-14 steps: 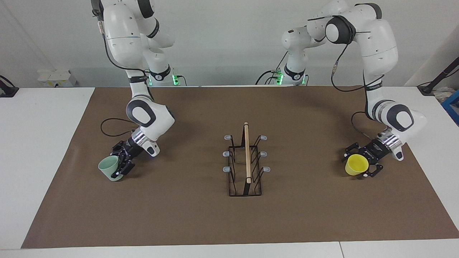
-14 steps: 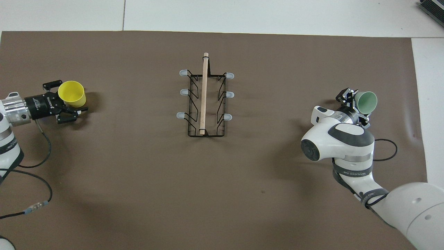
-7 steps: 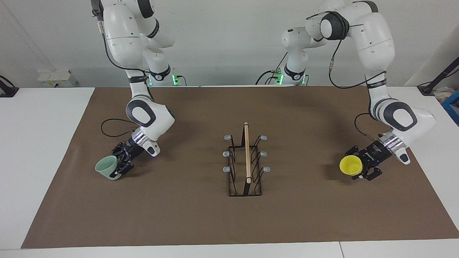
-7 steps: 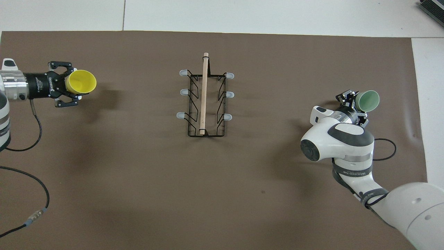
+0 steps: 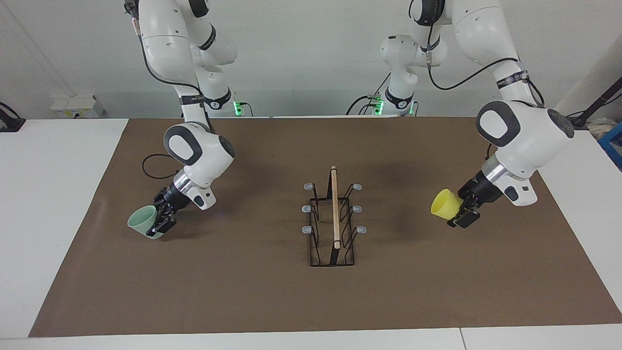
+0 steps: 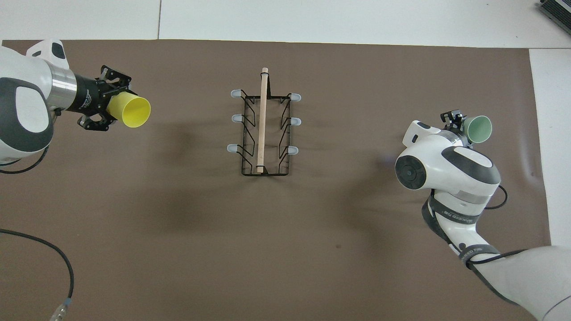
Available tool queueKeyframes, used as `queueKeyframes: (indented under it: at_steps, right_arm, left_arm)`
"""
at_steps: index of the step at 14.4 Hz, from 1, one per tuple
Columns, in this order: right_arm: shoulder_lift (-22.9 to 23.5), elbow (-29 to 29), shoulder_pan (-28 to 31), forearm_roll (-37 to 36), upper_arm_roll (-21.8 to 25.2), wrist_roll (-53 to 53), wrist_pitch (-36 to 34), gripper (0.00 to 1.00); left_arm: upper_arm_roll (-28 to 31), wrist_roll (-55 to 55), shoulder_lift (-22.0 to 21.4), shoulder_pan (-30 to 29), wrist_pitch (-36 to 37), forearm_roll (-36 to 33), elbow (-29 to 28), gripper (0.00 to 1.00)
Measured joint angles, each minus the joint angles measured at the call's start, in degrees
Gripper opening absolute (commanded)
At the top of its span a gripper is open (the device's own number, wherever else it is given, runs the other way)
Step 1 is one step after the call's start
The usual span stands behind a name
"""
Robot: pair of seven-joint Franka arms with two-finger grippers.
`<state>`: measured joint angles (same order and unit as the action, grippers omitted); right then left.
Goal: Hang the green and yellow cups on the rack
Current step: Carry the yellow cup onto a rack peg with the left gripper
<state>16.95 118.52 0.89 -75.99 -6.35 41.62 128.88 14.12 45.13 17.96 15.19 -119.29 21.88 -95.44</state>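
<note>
The left tool (image 5: 460, 212) grips the yellow cup (image 5: 443, 204) above the brown mat (image 5: 272, 291) on the surface, mouth turned toward the rack (image 5: 333, 218). The right tool (image 5: 160, 221) clamps the green cup (image 5: 143, 222) low over the mat. In the overhead view, yellow sits at the rack's nine o'clock and green at three, nothing between.

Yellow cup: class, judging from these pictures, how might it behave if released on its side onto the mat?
The yellow cup, held tilted by the left gripper, is round and tapered, so it would probably roll in a curve. It looks like thin plastic, likely light. Its smooth wall may slip.
</note>
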Motion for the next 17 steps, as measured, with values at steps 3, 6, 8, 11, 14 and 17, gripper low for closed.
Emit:
queueKeyframes:
  at_steps: [3,6,8,11,14,17]
  right_arm:
    - [-3.48,-0.23,-0.05,11.63,-0.07,2.58,0.56,0.00]
    - [-6.00,-0.26,-0.19,23.98,-0.25,3.98,0.65,0.00]
    - [-7.97,-0.38,-0.04,36.56,-0.22,7.41,1.24,0.00]
    - [-11.26,-0.49,0.13,53.80,-0.12,12.49,4.30,0.00]
    - [-14.63,-0.94,0.15,70.03,-0.12,17.47,5.40,0.00]
    - [-17.42,-1.43,0.17,85.50,-0.11,23.12,5.41,0.00]
  left_arm:
    - [-0.02,7.36,-2.75,5.46,0.00,-14.10,-0.21,0.00]
    - [-0.11,16.58,-3.57,12.37,0.03,-26.74,-0.38,0.00]
    - [-0.09,21.55,-3.59,15.75,-0.01,-32.73,-0.83,0.00]
    - [-0.09,31.73,-4.02,20.16,-0.14,-42.63,-2.19,0.00]
    - [-0.13,43.06,-5.32,25.20,-0.40,-51.97,-5.13,0.00]
    - [-0.16,50.49,-6.94,29.84,-0.42,-57.29,-8.52,0.00]
